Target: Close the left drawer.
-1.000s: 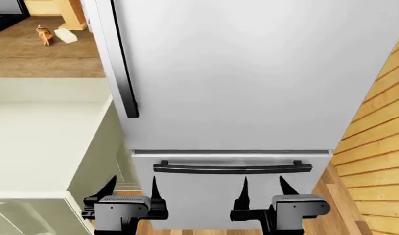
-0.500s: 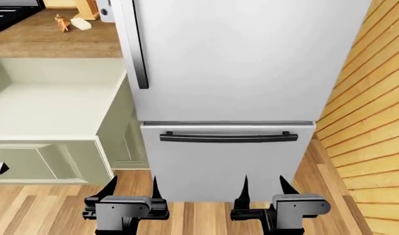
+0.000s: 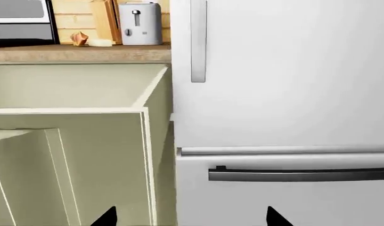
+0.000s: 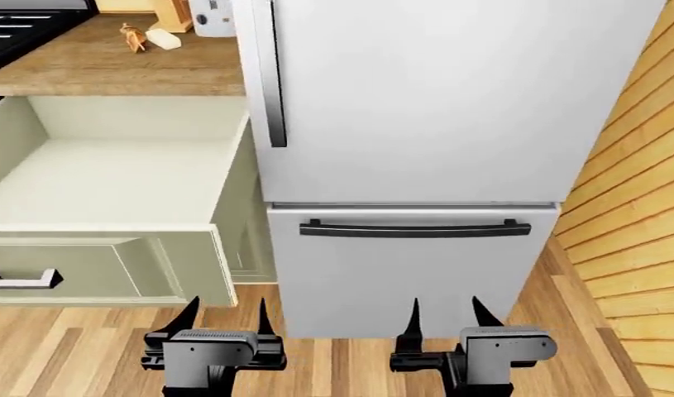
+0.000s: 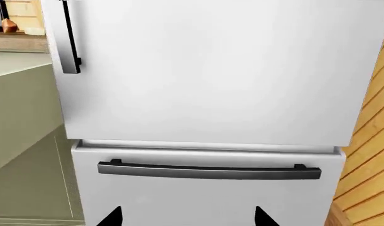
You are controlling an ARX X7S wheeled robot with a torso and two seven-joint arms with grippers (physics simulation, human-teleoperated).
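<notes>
View backed off, left drawer [image 4: 116, 178] open, up-left of left gripper [image 4: 222, 318]

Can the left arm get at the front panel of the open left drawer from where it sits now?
Probably yes. The left gripper is open and holds nothing, and the left drawer stands pulled out just ahead and to its left with bare floor between. The fridge is off to the right, out of the way.

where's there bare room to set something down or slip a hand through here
The open drawer has a bare cream floor, bordered by its front panel and the fridge. The counter is bare at its front; the back holds small items and a toaster. The gap between drawer and fridge looks tight. Both grippers, left and right, are open.
</notes>
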